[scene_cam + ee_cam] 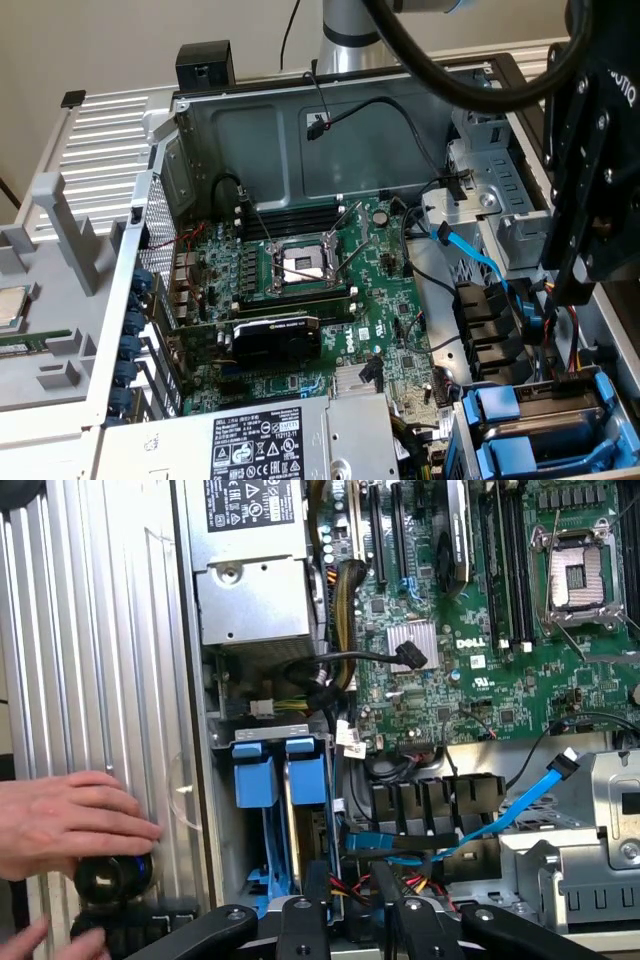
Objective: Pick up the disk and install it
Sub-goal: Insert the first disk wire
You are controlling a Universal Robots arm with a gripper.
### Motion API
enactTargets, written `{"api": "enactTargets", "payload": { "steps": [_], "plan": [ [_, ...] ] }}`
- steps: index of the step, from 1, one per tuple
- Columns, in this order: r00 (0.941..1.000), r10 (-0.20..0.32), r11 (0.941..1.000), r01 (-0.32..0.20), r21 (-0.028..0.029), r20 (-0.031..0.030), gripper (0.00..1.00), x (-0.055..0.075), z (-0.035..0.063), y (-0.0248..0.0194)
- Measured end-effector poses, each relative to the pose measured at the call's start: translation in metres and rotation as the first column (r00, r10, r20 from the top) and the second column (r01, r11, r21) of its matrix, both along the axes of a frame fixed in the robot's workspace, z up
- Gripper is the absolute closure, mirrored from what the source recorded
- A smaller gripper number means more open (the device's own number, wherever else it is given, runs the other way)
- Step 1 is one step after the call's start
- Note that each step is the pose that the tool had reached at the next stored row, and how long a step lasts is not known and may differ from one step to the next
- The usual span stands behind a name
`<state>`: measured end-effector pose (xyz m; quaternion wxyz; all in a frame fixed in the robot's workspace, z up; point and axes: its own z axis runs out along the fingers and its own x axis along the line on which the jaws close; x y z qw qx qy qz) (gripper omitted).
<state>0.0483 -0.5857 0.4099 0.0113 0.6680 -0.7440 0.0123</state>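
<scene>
Tool [350, 920] fingers parted, gripping nothing, above two blue disk carriers [280, 775], two hands [70, 820] nearby.

**Tight drive corner, open middle**

The blue drive carriers [280, 770] stand upright in their bay, hemmed by the power supply box [255, 590] on one side and black cables [400, 840] with a blue cable [520, 805] on the other. A person's hand [70, 820] lies on the ribbed case panel [90, 630] beside the bay. Over the motherboard [320, 290] the case stands open, with loose wires [430, 270] along the drive cage [490, 190].
</scene>
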Motion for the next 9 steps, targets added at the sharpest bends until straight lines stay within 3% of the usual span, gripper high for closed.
{"api": "enactTargets", "payload": {
  "steps": [5, 7, 9],
  "plan": [
    [1.0000, 0.000, 1.0000, 0.000, -0.0012, 0.0002, 0.69, 0.000, -0.0001, 0.0009],
    [1.0000, 0.000, 0.9999, 0.000, -0.0144, -0.0002, 0.69, 0.000, 0.0000, 0.0059],
    [1.0000, 0.000, 0.9992, 0.000, -0.0392, -0.0065, 0.69, 0.000, -0.0003, 0.0101]
  ]
}}
